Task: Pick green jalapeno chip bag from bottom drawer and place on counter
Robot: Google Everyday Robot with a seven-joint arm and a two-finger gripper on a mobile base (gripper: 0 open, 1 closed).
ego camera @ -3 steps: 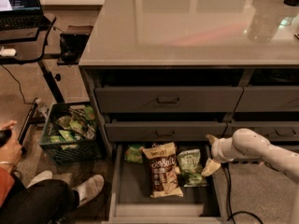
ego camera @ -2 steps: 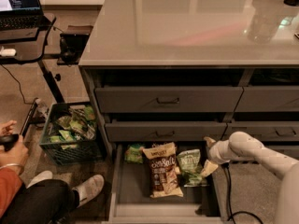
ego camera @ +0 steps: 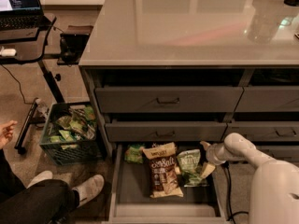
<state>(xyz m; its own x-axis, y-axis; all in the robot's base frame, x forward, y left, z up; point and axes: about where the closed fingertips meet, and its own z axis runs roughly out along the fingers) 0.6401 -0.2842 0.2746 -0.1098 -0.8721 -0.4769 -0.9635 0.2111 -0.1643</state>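
Observation:
The bottom drawer (ego camera: 140, 190) is pulled open below the counter (ego camera: 187, 27). In it lie a tall tan-and-brown bag (ego camera: 161, 170), a small bright green bag (ego camera: 134, 154) at the back left, and the pale-green and white jalapeno chip bag (ego camera: 189, 167) to the right of the brown bag. My gripper (ego camera: 205, 160) reaches in from the right on a white arm, at the right edge of the jalapeno bag, touching or very close to it.
Closed grey drawers (ego camera: 168, 99) with thin bar handles sit above. A dark crate (ego camera: 70, 132) of snack bags stands on the floor at left. A person's legs and shoes (ego camera: 88, 188) are at lower left. A desk with a laptop (ego camera: 18, 3) stands at upper left.
My arm has shifted slightly left and down beside the jalapeno bag. The person's hand at left has moved upward.

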